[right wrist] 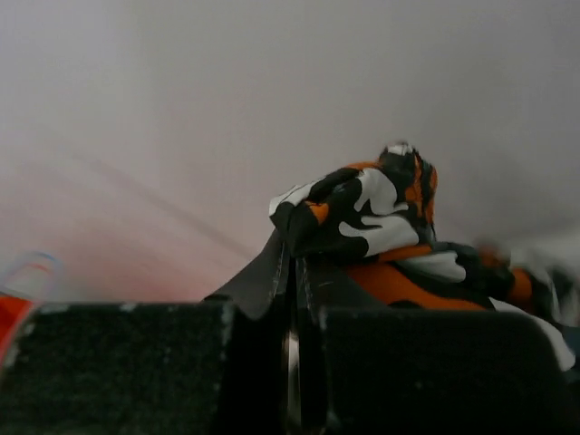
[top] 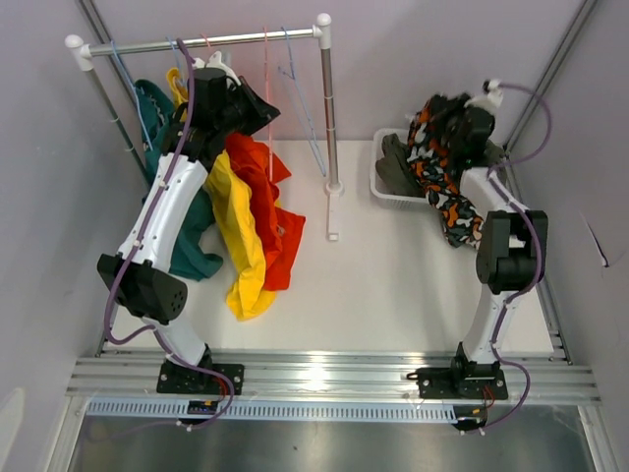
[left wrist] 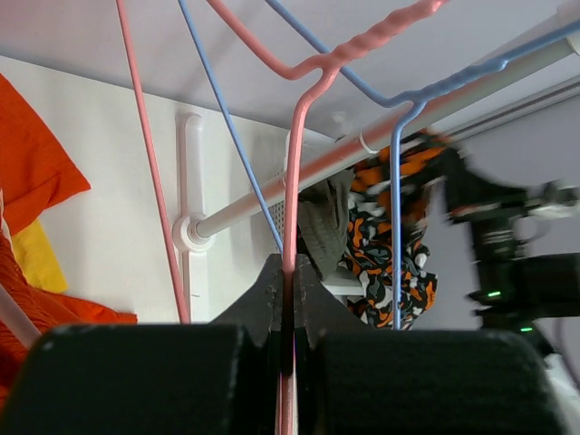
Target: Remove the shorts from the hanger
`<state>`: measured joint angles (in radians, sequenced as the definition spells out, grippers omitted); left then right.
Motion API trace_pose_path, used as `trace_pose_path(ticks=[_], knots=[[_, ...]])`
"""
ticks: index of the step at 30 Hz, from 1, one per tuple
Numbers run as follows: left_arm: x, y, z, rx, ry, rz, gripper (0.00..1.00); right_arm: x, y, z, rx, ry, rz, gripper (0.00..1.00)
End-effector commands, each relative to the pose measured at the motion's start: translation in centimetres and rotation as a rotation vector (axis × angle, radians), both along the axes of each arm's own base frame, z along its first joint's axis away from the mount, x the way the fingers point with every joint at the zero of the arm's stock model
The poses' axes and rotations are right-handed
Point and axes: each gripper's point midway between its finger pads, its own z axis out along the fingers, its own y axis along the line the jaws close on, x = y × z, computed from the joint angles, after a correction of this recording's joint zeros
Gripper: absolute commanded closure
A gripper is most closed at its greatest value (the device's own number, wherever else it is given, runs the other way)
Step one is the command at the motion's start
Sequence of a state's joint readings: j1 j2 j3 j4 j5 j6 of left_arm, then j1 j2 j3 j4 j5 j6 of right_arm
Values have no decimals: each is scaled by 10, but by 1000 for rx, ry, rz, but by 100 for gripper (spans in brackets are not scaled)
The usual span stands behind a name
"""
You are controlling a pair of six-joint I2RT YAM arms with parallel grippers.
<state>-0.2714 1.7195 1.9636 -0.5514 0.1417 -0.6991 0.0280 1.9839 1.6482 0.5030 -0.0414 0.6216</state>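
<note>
The left fingers [left wrist: 258,294] are clamped on a thin pink wire hanger [left wrist: 292,181], which could twist and slip free. Limp red-orange shorts [top: 267,192], yellow shorts [top: 243,251] and teal shorts [top: 193,241] are hung at upper left. The right fingers [right wrist: 254,281] are closed on the soft patterned shorts [right wrist: 372,213], apparently over a white basket [top: 377,182], on whose rim cloth might be snagged.
</note>
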Motion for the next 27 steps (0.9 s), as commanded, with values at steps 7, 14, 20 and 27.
trace_pose_path(ticks=[7,14,20,27], knots=[[-7,9,-10,2,49,8,88,-46,-3,-45,143,154,102,16],[-11,10,-4,-1,39,3,43,-104,-11,-13,85,113,61,1],[-26,8,12,-18,18,-27,1,-178,-15,28,16,30,28,1],[-66,9,58,-39,-71,-85,1,-250,-12,50,-37,-28,22,0]])
